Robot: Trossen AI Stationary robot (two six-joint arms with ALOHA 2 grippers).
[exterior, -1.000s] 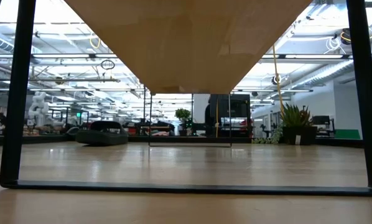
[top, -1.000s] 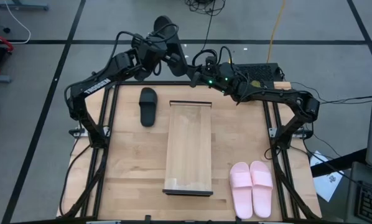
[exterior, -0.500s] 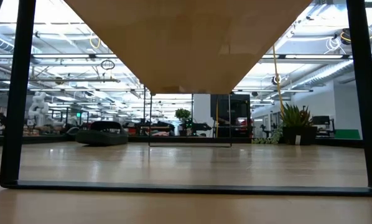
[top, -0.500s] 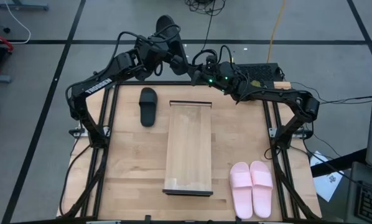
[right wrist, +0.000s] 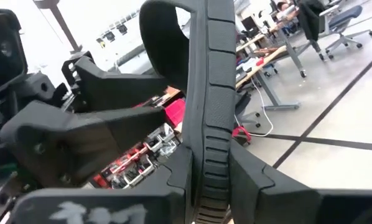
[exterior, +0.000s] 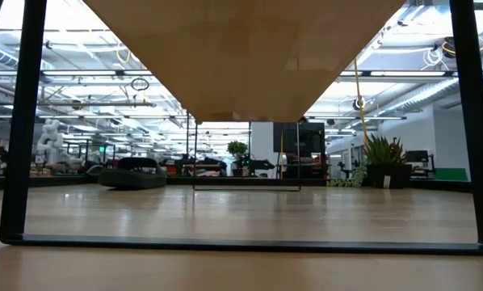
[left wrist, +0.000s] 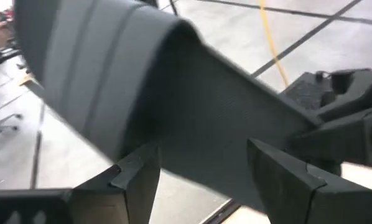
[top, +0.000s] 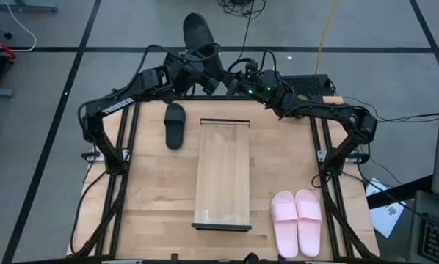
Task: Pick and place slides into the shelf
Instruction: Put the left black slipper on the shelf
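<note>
Our right gripper pinches one black slide; the left gripper beside it stands wide. The shelf holds nothing; all four slides remain.

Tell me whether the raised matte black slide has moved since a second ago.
Yes. The raised matte black slide has shifted farther beyond the wooden table's far edge.

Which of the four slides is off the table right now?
One black slide, clamped in the right gripper beyond the table's far edge; its mate and the pink pair lie flat.

Shelf, slides on table
</note>
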